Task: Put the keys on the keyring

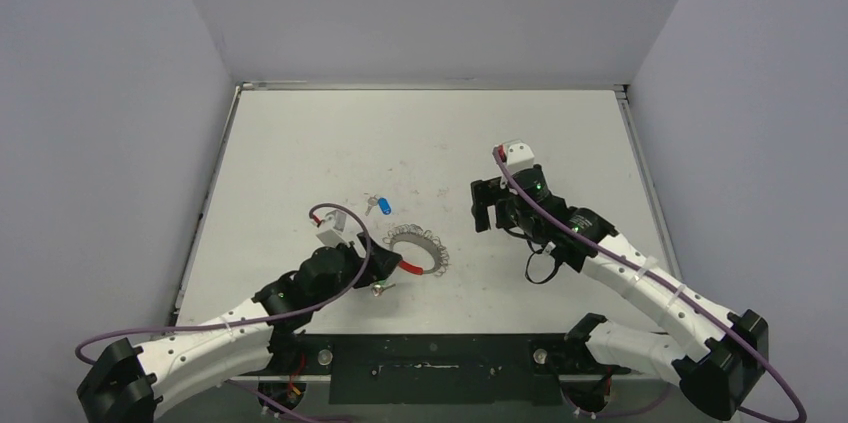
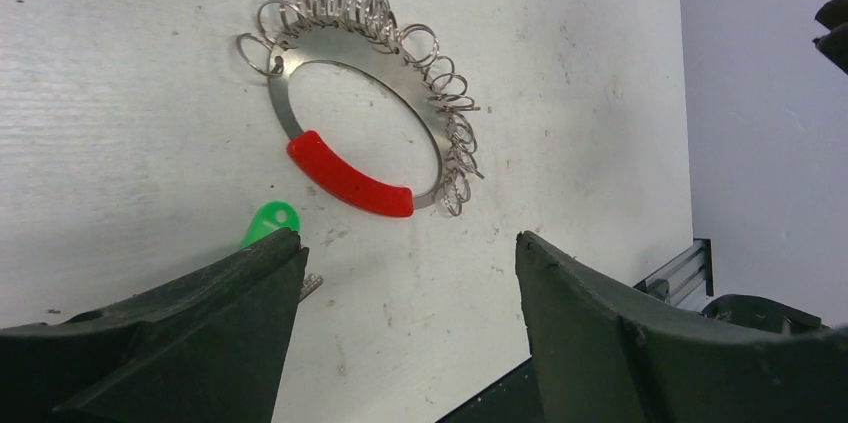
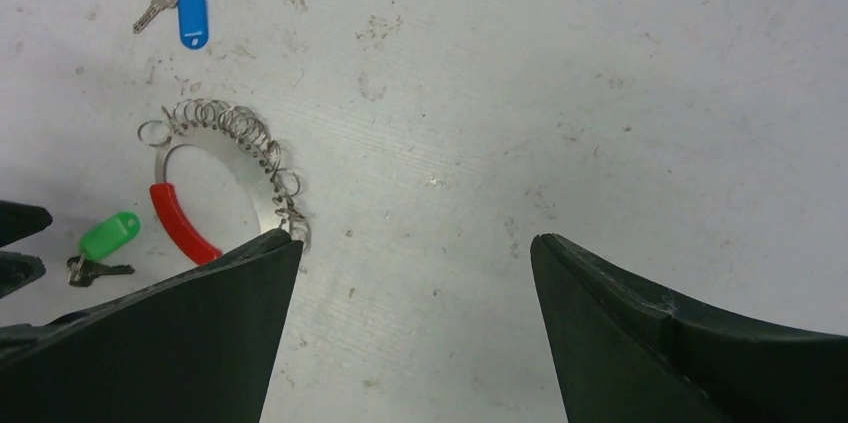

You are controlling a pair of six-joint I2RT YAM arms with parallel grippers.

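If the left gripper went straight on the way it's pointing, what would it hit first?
Probably the red sleeve of the keyring, which lies just ahead of the left gripper. Depth is unclear, so bare table might come first. The green key sits off to the side.

One table [image 1: 560, 143] carries two keys, a blue-tagged key [image 3: 190, 18] and a green-tagged key [image 3: 108, 235], and one keyring [image 2: 345, 46] with a single red sleeve [image 2: 348, 179] and roughly twenty small wire loops [image 2: 330, 3], too crowded to count surely, beside two arms, left arm [image 1: 200, 353] and right arm [image 1: 640, 283].
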